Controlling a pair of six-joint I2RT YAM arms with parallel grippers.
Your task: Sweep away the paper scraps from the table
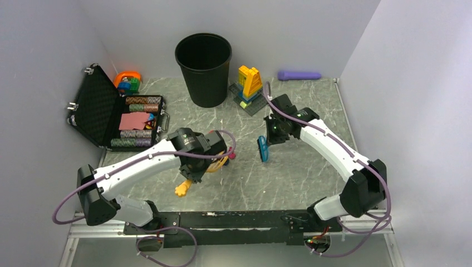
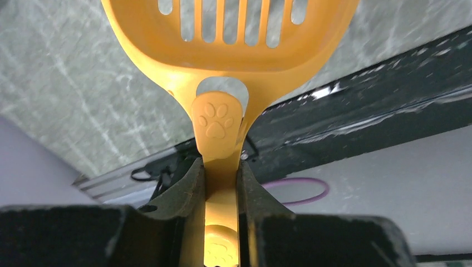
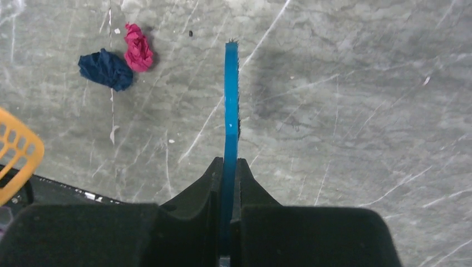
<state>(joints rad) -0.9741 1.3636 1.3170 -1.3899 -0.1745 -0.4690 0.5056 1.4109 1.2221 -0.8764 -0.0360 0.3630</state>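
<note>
Left gripper (image 2: 221, 183) clamped on orange scoop (image 2: 228, 50) handle, right gripper (image 3: 227, 167) on blue brush (image 3: 231, 100); two paper scraps (image 3: 106, 68), lying together on the table (image 3: 356, 111) between brush and scoop, could be scattered past the scoop if swept briskly

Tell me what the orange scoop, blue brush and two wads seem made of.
The orange scoop looks like moulded plastic, smooth and slightly glossy, with cut slots and an embossed paw print. The blue brush, seen edge-on, is probably matte plastic; fine bristles fringe one side. The pink wad and the dark blue wad look like crumpled matte paper.
</note>
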